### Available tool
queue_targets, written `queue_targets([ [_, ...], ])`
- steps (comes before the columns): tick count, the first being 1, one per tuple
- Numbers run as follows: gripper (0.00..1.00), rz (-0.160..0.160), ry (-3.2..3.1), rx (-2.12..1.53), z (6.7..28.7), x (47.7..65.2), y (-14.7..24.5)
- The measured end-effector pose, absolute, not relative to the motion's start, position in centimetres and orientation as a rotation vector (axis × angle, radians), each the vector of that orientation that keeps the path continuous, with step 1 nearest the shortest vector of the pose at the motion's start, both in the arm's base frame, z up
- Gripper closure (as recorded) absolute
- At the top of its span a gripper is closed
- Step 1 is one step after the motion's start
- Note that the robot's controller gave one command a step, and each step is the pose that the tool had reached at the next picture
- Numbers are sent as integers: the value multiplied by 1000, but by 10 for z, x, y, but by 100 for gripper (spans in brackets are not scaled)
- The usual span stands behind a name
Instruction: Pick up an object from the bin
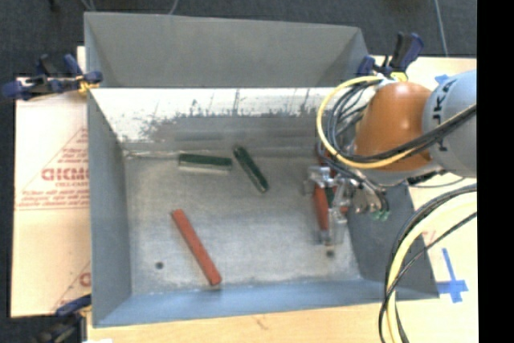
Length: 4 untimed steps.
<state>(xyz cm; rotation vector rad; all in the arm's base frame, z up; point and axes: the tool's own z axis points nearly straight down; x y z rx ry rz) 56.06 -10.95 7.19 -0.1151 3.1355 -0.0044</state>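
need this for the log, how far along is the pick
Done: the jaws are down at the right side of the bin, right beside a red stick. In hand: the grasp; whether that stick is gripped I cannot tell. Left: lifting it out. A second red stick and two green sticks lie apart on the bin floor.
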Motion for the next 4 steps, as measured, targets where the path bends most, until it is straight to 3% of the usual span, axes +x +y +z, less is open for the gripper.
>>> queue_targets([
  [1, 0, 18, 2977, -988, 72, 573, -153],
  [2, 0, 62, 2654, -1663, 72, 602, -131],
  [3, 0, 71, 2447, -2068, 62, 611, -93],
  [4, 100, 79, 2453, -2068, 62, 610, -94],
])
